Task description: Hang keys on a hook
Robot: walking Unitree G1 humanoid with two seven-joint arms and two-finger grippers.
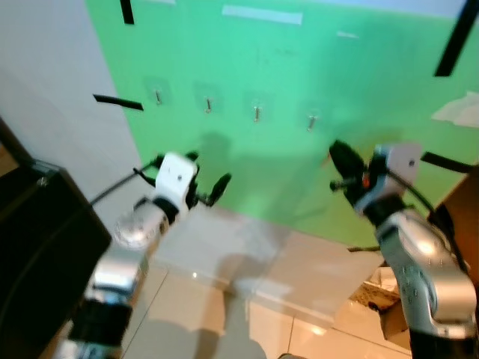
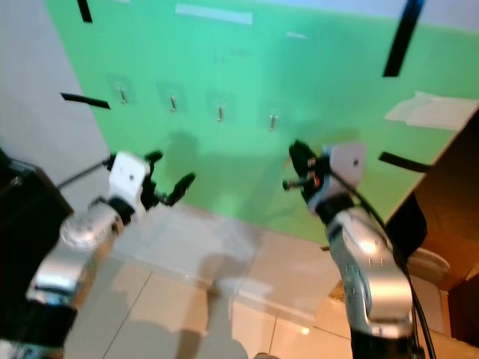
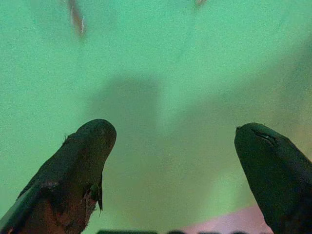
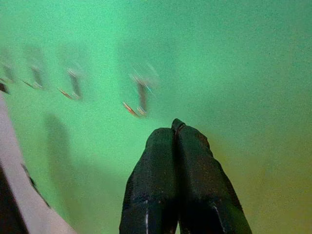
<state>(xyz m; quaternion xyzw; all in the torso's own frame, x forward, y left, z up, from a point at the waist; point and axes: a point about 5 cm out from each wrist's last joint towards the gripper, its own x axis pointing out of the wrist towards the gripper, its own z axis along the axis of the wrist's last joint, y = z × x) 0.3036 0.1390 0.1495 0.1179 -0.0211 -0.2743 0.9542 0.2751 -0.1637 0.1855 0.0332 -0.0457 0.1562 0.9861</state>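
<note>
Green wall [image 1: 299, 172] is carrying four hooks [image 1: 257, 114] at 12 o'clock; left gripper [image 1: 206, 179] is hovering released below them, right gripper [image 1: 343, 166] clenched at 3 o'clock, both apart from it.

- Ahead of both my grippers: flat green wall [image 1: 299, 172], four small hooks [image 1: 256, 113] in a row above fingertip height.
- My left gripper [image 1: 206, 176] is spread wide, bare wall ahead, nothing between the fingers [image 3: 83, 161].
- My right gripper [image 1: 338, 166] is pressed closed, nearest hook [image 4: 141, 95] just up-left of its tip.
- Dark cabinet [image 1: 37, 247] blocks outboard of my left arm.
- Brown furniture edge [image 2: 449, 202] crowds my right arm.
</note>
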